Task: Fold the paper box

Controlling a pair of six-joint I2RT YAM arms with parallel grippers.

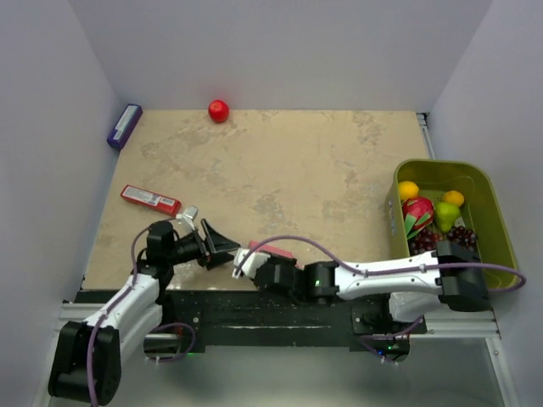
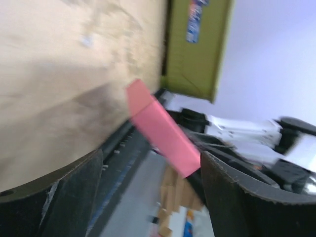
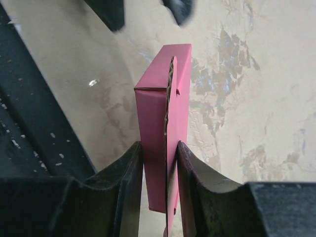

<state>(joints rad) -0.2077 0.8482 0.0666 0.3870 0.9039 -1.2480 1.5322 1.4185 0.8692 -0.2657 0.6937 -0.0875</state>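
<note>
Right gripper [image 3: 159, 145]: fingers [image 3: 126, 182] clenched on the box [image 3: 165, 108], one pad on each broad face; the box's lower end sits between them
Box: pink, folded into a slim rectangular shape; it juts from the right fingers toward 12 o'clock in the right wrist view; a seam along its narrow side gapes a little and shows a brown edge; in the top view it lies at the table's 6 o'clock edge; whether it touches the table I cannot tell
Left gripper [image 1: 227, 253]: fingers [image 2: 74, 192] released and spread wide, nothing in them; at 9 o'clock of the box in the top view, just beside it; in the right wrist view its tips sit just past the box's free end, apart from it
Table [image 1: 297, 161]: beige, mottled
Red packet [image 1: 150, 199]: flat on the table at 9 o'clock, near the left arm
Purple packet [image 1: 124, 125]: at 10 o'clock, against the left wall
Ball [image 1: 218, 110]: red, at 11 o'clock by the back wall
Bin [image 1: 501, 229]: green, at 3 o'clock; fruit [image 1: 433, 216] inside
</note>
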